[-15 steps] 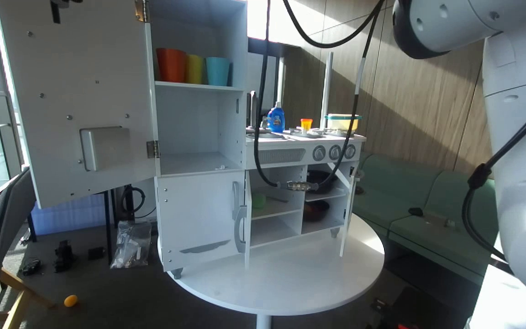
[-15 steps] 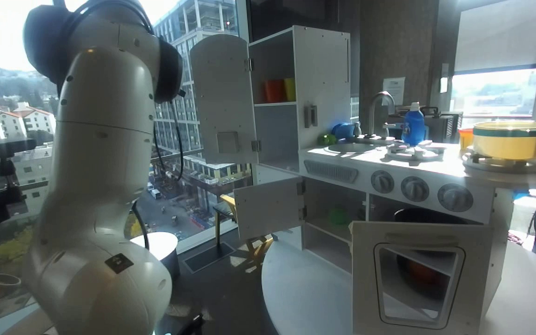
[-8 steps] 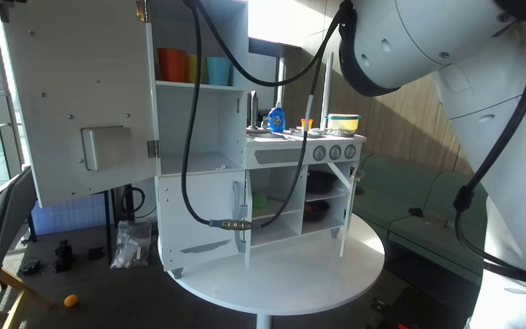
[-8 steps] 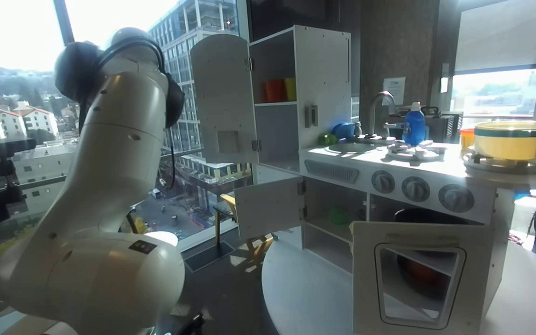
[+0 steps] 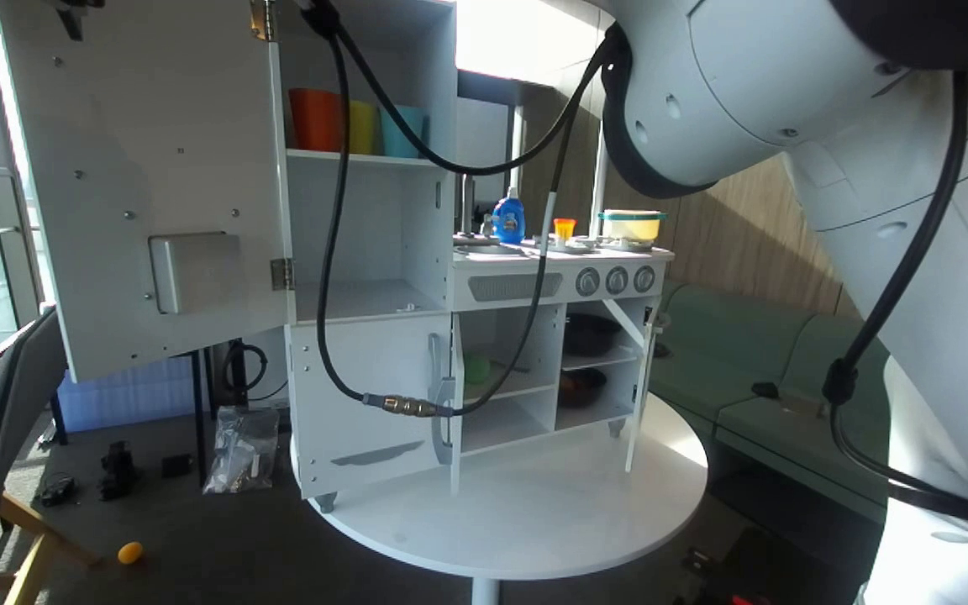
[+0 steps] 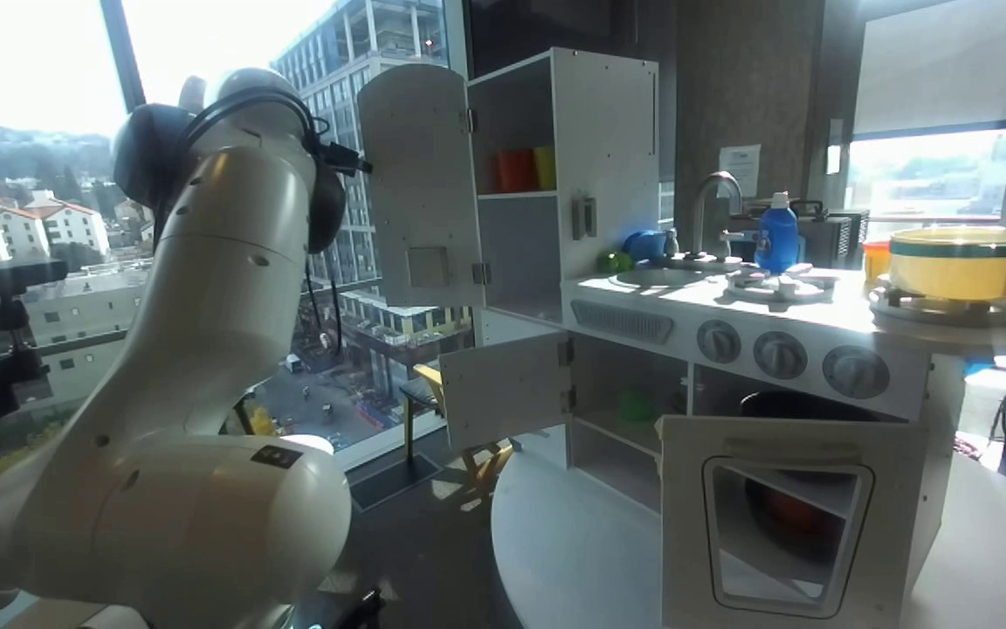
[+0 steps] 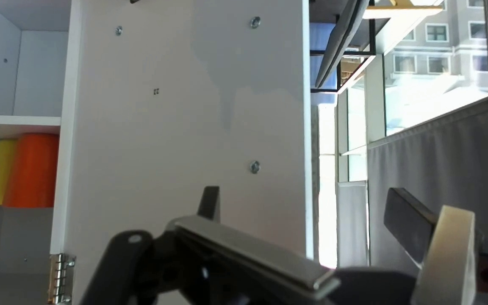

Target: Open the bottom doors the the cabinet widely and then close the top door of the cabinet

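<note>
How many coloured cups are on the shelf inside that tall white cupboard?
3, in a row: the red-orange cup nearest the top door, the yellow cup in the middle, the light blue cup beyond it. Others may be hidden behind.

I saw a round white table [image 5: 551, 529], and the cabinet [image 6: 685, 336] stood on its feet directly upon it. On the upper shelf [image 5: 383, 158] I saw an orange cup [image 5: 313, 120], a yellow cup [image 5: 361, 128] and a light-blue cup [image 5: 391, 139] side by side. The counter [image 6: 848, 297] bore a blue bottle [image 6: 777, 238] and, on a burner [image 6: 947, 312], a yellow pot [image 6: 970, 275]. On the dark floor [image 5: 223, 550] I saw a grey chair [image 5: 13, 412], a yellow ball [image 5: 130, 553] near it, and a clear bag [image 5: 240, 449] whose contents I could not make out.
</note>
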Motion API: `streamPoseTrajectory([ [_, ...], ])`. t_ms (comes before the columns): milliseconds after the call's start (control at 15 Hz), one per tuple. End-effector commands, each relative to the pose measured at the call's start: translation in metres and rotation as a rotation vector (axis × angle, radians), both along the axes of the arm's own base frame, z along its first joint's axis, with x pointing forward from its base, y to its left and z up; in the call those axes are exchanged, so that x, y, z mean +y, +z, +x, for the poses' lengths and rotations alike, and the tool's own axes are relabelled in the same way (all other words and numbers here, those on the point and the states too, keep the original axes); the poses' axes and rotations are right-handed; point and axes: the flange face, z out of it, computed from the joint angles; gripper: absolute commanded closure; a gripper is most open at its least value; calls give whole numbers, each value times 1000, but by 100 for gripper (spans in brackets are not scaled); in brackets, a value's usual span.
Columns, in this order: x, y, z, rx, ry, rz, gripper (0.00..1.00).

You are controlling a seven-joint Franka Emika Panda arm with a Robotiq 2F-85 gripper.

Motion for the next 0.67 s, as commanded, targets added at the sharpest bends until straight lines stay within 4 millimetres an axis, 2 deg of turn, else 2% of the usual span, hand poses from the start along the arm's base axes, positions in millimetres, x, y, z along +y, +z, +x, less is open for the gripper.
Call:
streamPoseTrajectory([
  [0, -4, 9, 16, -42, -41, -11, 0],
  [200, -7, 9, 23, -49, -56, -21, 0],
  [600, -20, 31, 22, -92, -98, -74, 0],
])
